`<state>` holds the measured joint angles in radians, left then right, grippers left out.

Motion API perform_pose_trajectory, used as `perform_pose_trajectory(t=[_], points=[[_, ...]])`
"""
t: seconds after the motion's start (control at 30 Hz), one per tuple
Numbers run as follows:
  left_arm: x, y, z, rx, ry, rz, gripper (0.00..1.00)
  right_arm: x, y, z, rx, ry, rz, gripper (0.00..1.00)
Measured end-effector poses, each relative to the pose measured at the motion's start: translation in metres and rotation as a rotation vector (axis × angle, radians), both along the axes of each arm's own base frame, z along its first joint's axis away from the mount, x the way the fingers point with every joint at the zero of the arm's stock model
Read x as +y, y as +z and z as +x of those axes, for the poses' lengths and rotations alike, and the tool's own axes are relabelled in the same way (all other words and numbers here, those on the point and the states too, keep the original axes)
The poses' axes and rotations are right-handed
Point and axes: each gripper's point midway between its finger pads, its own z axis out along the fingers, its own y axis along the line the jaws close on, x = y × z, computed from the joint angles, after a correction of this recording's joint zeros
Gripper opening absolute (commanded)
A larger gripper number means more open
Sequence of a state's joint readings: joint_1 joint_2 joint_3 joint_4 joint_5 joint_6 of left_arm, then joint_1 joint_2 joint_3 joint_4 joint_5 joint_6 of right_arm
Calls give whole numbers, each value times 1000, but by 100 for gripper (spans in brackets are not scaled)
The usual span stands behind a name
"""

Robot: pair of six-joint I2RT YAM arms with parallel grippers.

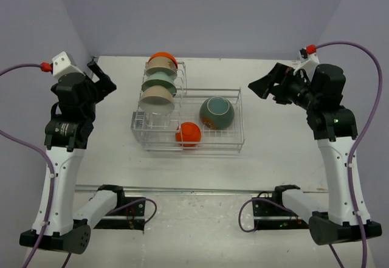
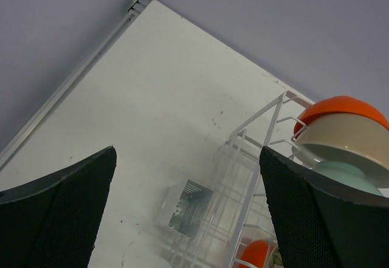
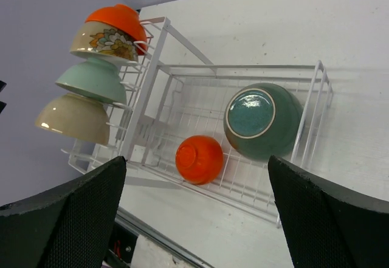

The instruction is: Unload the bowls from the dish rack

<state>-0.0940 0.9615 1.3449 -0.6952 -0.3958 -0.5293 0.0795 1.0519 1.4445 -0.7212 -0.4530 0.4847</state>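
6 bowls [image 3: 261, 119] rest inside the wire dish rack [image 3: 243, 67].

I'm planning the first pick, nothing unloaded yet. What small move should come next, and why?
Probably lower the right gripper toward the dark teal bowl. Its jaws are open and empty, and that bowl lies in the dish rack's low basket, at the end nearest that arm and clear of the upright slots.
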Motion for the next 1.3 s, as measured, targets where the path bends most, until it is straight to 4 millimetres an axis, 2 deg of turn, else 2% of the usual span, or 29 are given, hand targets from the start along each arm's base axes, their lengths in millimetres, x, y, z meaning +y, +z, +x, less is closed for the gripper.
perform_pose_trajectory(t=[0.47, 0.73, 0.87, 1.0, 1.3], points=[[-7, -1, 2, 2, -38, -12, 100, -26, -10, 7, 2, -147, -126, 99], [-15, -1, 2, 13, -66, -50, 95, -39, -7, 7, 2, -220, -163, 99], [-23, 9, -2, 4, -71, -140, 88, -38, -4, 5, -8, -213, -149, 99], [-44, 21, -14, -26, -105, -326, 84, -32, 3, 1, -26, -190, -115, 99], [-75, 54, -76, -127, -154, -731, 84, -27, 7, -2, -30, -185, -67, 99]])
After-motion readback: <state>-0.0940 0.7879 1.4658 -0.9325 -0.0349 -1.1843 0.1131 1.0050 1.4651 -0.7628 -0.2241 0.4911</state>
